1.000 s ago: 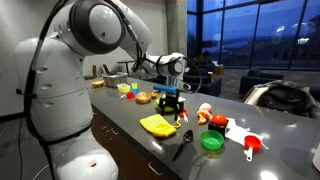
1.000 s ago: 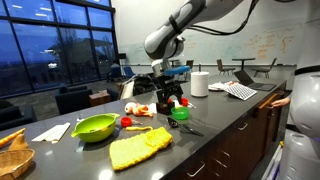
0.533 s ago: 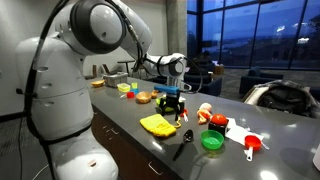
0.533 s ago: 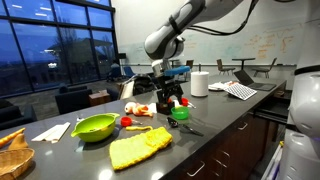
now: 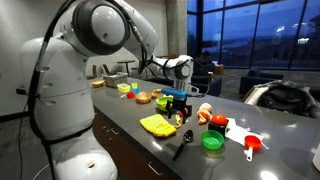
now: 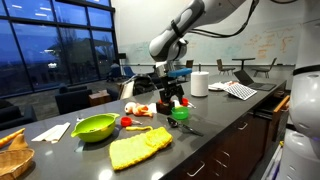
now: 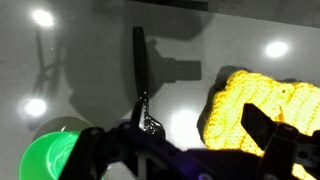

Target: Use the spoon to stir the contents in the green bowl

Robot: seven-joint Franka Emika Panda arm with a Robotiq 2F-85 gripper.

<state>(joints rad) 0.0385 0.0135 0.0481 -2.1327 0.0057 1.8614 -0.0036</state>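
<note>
While your gripper [image 5: 178,117] hangs spread above the counter [image 7: 80,70], the spoon [image 7: 141,70] lies untouched beside the green bowl [image 7: 55,158]. Grasping and stirring are both left.

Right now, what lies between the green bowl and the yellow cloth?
The spoon lies between green bowl and yellow cloth, clearest in the wrist view.

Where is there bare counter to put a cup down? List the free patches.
Free: the counter right of the papers in exterior view 1; also the strip left of the spoon in the wrist view. Crowded: spoon, bowl and yellow cloth around the gripper.
</note>
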